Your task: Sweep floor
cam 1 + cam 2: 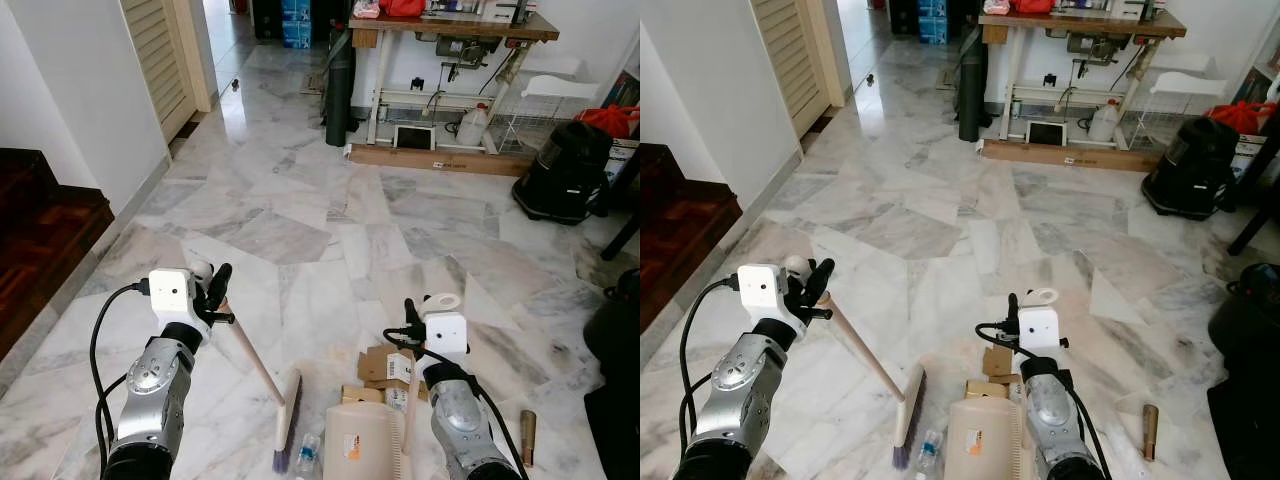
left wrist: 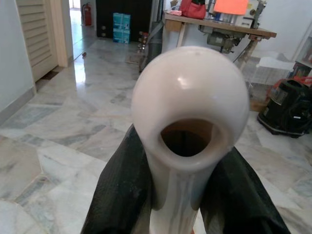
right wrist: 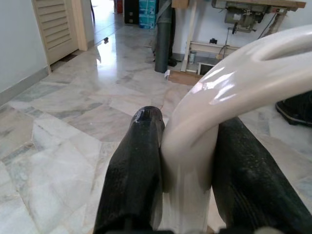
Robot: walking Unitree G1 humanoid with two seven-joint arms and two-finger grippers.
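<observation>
Two claws are at work over a wide marble floor (image 1: 300, 200). At far left a dark wooden stair step (image 1: 40, 230) and a white wall (image 1: 70, 90) edge the floor, with a louvred door (image 1: 160, 50) further back. The left claw (image 1: 215, 290) is clenched on the top of a broom handle (image 1: 250, 355), whose rounded cream end cap (image 2: 187, 102) sits between its black fingers (image 2: 117, 195); the handle slants down to the broom head (image 1: 287, 420), resting on the floor beside a small plastic bottle (image 1: 306, 455). Just beside the head stands a cream dustpan (image 1: 358, 440), with cardboard scraps (image 1: 385, 365) on the floor behind it. The right claw (image 1: 410, 315) grips the dustpan's looped handle (image 3: 229, 92) between its fingers (image 3: 136, 161). A brown tube (image 1: 527, 437) lies near the right arm. Ahead, the floor runs open to a sewing-machine surface (image 1: 450, 25) and a dark upright roll (image 1: 340, 90); a black vacuum cleaner (image 1: 565, 170) closes the right edge.
</observation>
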